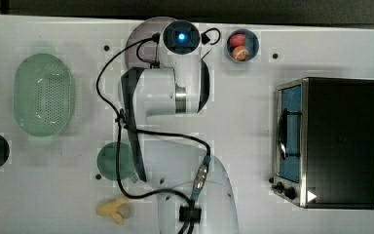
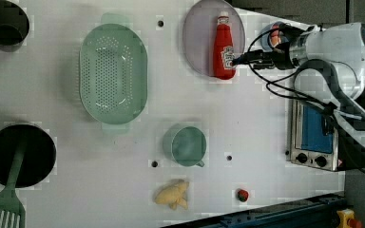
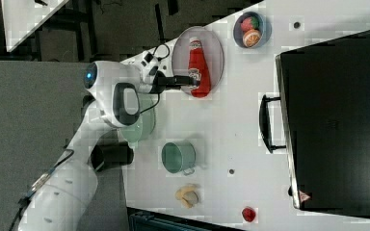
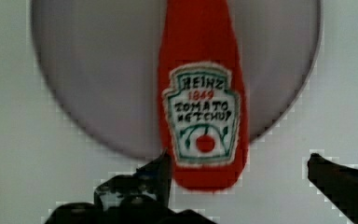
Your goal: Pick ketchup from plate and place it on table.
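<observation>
Ketchup, slim red bottle with white cap (image 2: 224,47): lay flat on round grey-lilac plate (image 2: 197,40), base overhanging rim. Small blue bowl (image 3: 251,30) held round fruits. Black gripper (image 4: 237,170) spread wide astride bottle base. White table (image 2: 247,123) beneath.

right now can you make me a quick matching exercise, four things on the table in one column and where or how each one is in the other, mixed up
Things:
1. ketchup
2. gripper
3. green cup
4. dark blue bowl

States:
a. holds two round fruits
b. lying on the plate
c. open, jaws either side of the bottle's base
d. empty, near the table middle

Pairs: 1-b, 2-c, 3-d, 4-a
</observation>
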You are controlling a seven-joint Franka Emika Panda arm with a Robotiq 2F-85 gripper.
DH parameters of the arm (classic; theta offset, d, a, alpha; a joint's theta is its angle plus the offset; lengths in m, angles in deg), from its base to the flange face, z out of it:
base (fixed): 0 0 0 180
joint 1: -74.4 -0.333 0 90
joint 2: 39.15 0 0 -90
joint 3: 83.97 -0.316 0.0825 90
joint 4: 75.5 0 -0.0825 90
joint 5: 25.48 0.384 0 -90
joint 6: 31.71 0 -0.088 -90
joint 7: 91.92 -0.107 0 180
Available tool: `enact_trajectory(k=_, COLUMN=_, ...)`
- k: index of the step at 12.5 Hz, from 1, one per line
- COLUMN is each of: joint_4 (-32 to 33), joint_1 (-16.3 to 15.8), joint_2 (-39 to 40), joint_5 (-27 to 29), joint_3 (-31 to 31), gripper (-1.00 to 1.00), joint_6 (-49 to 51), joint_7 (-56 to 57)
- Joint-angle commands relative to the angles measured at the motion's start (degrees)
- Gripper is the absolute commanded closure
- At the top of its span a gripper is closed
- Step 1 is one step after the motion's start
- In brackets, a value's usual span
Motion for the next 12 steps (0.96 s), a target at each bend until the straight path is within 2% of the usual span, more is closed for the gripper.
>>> enact_trajectory(k=1, joint_4=-2.25, joint_1=-0.26, joint_2=3.81, joint_5=-2.16, joint_3=-0.09, gripper=-1.0, joint_6=-3.87, joint_7=2.77)
enact_trajectory(k=11, joint_4=-4.99, joint_1=-0.76, joint_2=10.93, joint_5=-2.17, joint_3=-0.07, gripper=-1.0, joint_6=-10.68, joint_7=2.76)
enact_trajectory(k=12, joint_4=-4.97, joint_1=-0.76, joint_2=11.17, joint_5=-2.17, joint_3=-0.01, gripper=-0.93, joint_6=-10.68, joint_7=2.76)
